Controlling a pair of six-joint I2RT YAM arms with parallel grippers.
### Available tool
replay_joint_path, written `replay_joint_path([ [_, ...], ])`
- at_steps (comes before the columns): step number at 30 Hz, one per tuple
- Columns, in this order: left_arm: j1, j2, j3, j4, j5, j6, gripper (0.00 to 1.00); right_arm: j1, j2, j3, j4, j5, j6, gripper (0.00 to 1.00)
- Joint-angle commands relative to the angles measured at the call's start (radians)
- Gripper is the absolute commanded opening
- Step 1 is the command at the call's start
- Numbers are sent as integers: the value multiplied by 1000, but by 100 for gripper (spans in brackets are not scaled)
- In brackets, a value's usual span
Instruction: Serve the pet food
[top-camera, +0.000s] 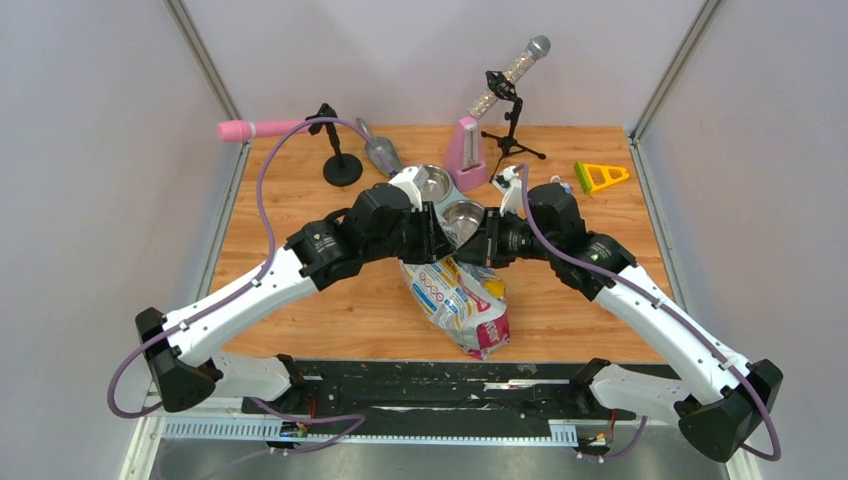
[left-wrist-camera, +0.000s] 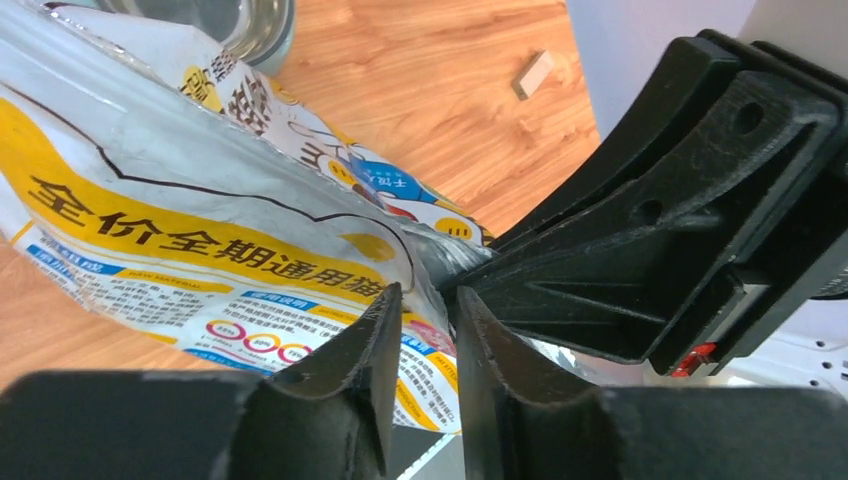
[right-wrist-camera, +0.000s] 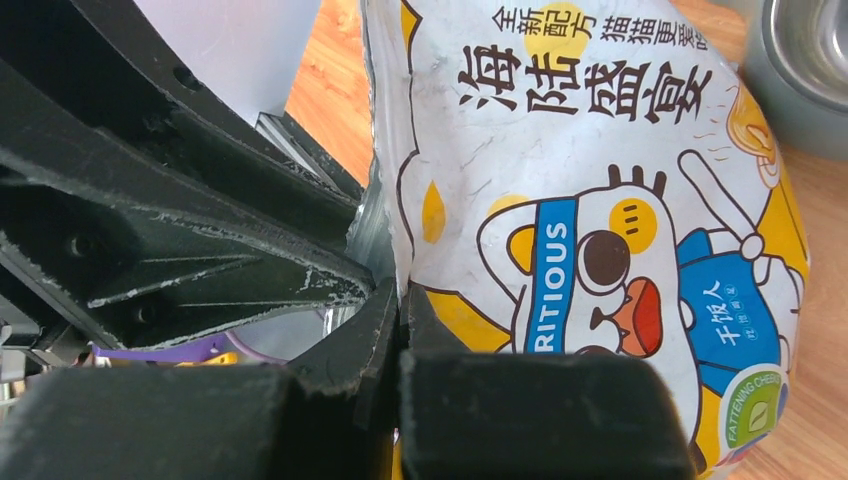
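Observation:
The printed pet food bag (top-camera: 462, 300) lies on the wooden table (top-camera: 300, 200), its top end toward two steel bowls (top-camera: 462, 215). No kibble shows; it is hidden inside the bag or out of view. My right gripper (right-wrist-camera: 400, 295) is shut on the bag's (right-wrist-camera: 600, 200) top edge at its side seam. My left gripper (left-wrist-camera: 428, 300) faces it from the other side, jaws a little apart, the bag's (left-wrist-camera: 200, 230) silvery edge just at their tips. In the top view the left gripper (top-camera: 440, 245) and the right gripper (top-camera: 482, 248) meet at the bag's top.
The bowls sit in a light blue stand (top-camera: 408, 180). A grey scoop (top-camera: 380, 152), a pink metronome (top-camera: 466, 152), two microphones on stands (top-camera: 340, 165) (top-camera: 510, 110) and a yellow triangle (top-camera: 600, 177) are at the back. Bowl rims show in the wrist views (left-wrist-camera: 250, 25) (right-wrist-camera: 800, 50).

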Motion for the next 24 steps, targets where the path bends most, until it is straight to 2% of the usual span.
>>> replay_joint_path([
  [1, 4, 41, 62, -189, -52, 13, 26, 4, -80, 28, 159, -3, -55, 0],
  [2, 5, 43, 78, -202, -53, 15, 22, 4, -81, 30, 158, 15, -66, 0],
  [3, 4, 47, 86, -234, -57, 17, 12, 4, -83, 32, 159, 35, -78, 0],
  [5, 4, 49, 104, -276, -64, 25, 0, 4, -89, 43, 159, 68, -107, 0],
  [14, 4, 27, 143, -410, -68, 60, 0, 4, -109, 71, 111, 293, -209, 0],
  [24, 4, -40, 238, -646, -208, 52, 0, 4, -157, 92, 71, 748, -271, 0],
])
